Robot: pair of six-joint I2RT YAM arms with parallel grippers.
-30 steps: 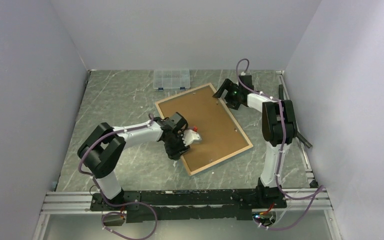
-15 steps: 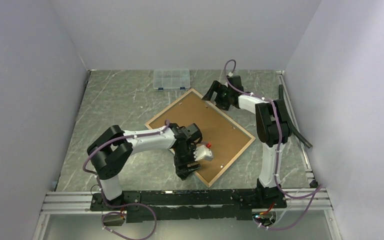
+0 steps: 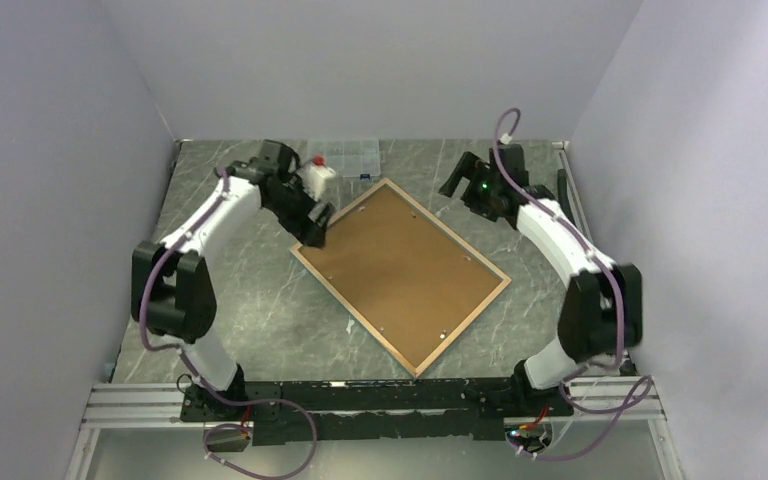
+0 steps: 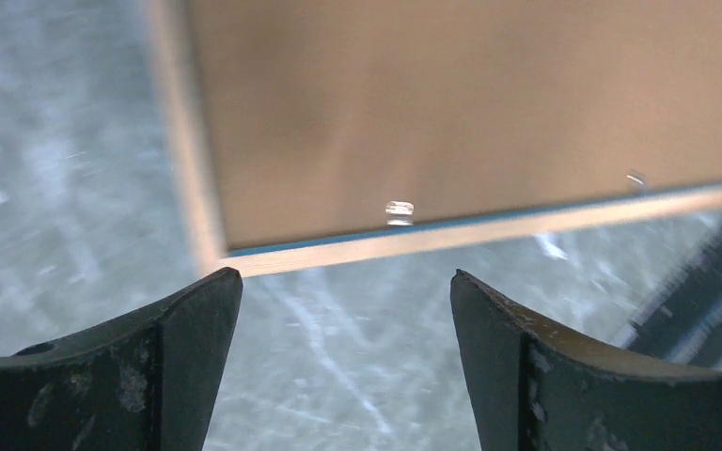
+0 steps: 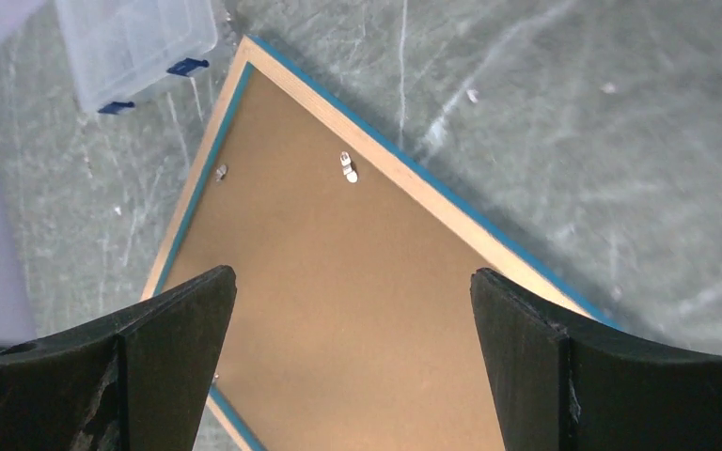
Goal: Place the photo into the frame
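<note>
Face down on the marbled table [image 3: 260, 300], the frame [image 5: 404, 178] shows its light wood back and a sliver of its blue edge, with the brown backing board [image 3: 400, 270] seated inside the rim. Lying this way, its back is open to both arms.

The left pincer [image 4: 343, 310] swings fast, well above the table, with its fingers spread wide and nothing between them. Just ahead of its tips runs one wooden side of the frame, ending in a corner ahead and to the left. A small metal clip [image 4: 398, 212] sits on the board just beyond the rim. That raised, quick swing does not look suited to working the clip or steadying the rim, and it touches neither.

The right pincer [image 5: 348, 310] hovers higher, also spread and empty. Beneath and ahead of it lie the far corner of the frame and two more clips. A clear compartment box [image 5: 141, 47] stands farther out, ahead and to its left, just beyond the corner. Its height suggests it is standing by rather than reaching.

The photo is nowhere in view. Whether it already lies under the backing board cannot be told. If it does, what remains is likely securing the clips and turning the frame over. If not, the board has to come out first.
</note>
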